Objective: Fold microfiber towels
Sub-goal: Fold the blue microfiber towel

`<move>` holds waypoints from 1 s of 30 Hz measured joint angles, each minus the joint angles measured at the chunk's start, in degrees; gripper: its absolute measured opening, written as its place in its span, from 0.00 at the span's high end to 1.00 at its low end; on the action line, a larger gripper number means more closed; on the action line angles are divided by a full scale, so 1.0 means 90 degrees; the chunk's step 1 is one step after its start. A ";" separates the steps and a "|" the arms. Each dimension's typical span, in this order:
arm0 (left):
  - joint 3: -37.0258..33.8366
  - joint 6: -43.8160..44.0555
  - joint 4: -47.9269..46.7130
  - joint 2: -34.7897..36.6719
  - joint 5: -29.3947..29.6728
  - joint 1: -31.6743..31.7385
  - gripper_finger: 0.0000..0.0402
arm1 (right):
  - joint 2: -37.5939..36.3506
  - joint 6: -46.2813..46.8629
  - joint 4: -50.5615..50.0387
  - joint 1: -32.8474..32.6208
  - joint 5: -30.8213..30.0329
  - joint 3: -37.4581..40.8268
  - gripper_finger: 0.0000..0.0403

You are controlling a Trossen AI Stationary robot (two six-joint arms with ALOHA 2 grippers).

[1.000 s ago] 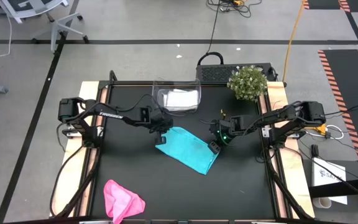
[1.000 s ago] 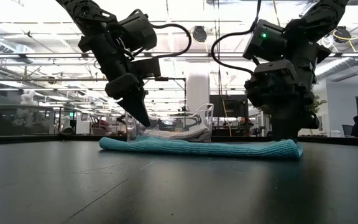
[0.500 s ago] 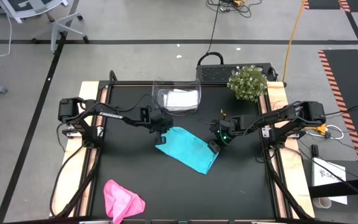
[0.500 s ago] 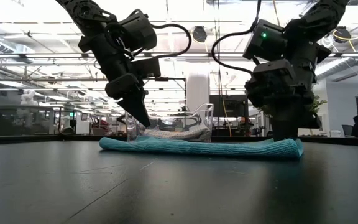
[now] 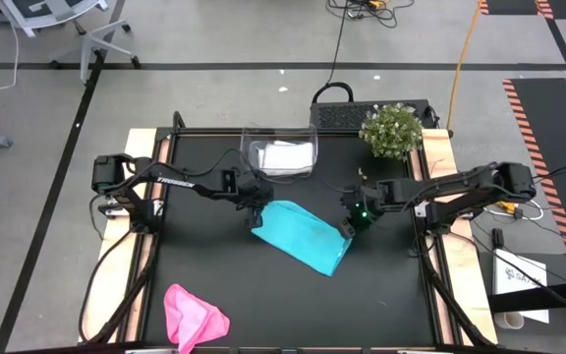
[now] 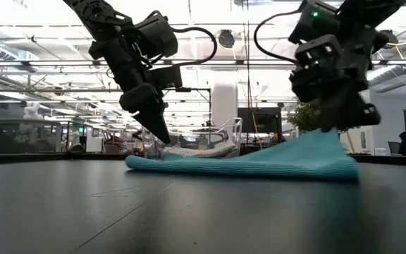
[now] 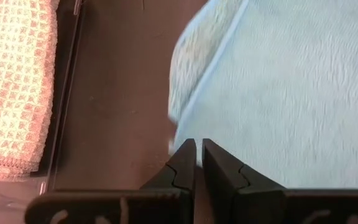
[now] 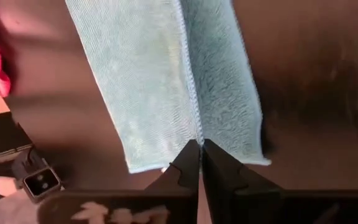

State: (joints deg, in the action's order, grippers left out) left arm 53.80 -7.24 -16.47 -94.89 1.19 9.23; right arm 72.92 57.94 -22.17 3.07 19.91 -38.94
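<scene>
The teal towel (image 5: 301, 236) lies mid-table, and the back part of its right end (image 6: 323, 144) is raised off the table. My right gripper (image 5: 350, 228) is shut on that end. My left gripper (image 5: 256, 205) is shut and hovers just above the table by the towel's far left corner (image 7: 185, 93), touching nothing. The pink towel (image 5: 193, 317) lies crumpled near the table's front left edge. The pale towel (image 5: 285, 155) rests folded inside the clear tub (image 5: 254, 147) at the back. My right gripper pinches the teal towel's hemmed edge (image 8: 195, 132) at its right end between its two fingers. The fingers (image 8: 188, 163) slant down from the table's right. Only that end's back part is lifted clear (image 6: 330, 141); the rest slopes down leftward and lies on the table.
A potted plant (image 5: 391, 130) stands at the back right corner. The clear tub (image 6: 235, 137) stands just behind the teal towel. Bare black tabletop (image 5: 263, 295) lies between the teal towel and the front edge.
My right gripper has shut on the teal towel's right end, then risen and drawn back toward the table's right edge. That end's back part has lifted into a slope, and the whole towel has slid a little to the right.
</scene>
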 joint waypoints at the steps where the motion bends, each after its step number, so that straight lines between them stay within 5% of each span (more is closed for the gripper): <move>1: 0.0000 0.0000 0.0000 0.0000 0.0002 0.0002 0.92 | -0.0024 0.0054 -0.0125 -0.0068 0.0034 0.0000 1.00; 18: 0.0000 0.0056 0.0010 0.0002 0.0019 0.0015 0.92 | 0.0328 -0.0106 -0.0707 -0.0690 0.0151 0.0000 0.99; 30: 0.0000 0.0162 0.0029 0.0002 0.0016 0.0015 0.92 | 0.0321 -0.0516 -0.0920 -0.0690 0.0159 0.0000 0.79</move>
State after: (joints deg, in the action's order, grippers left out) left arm 53.80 -5.78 -16.21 -94.87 1.34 9.37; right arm 75.81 53.30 -30.45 -3.14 21.35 -38.94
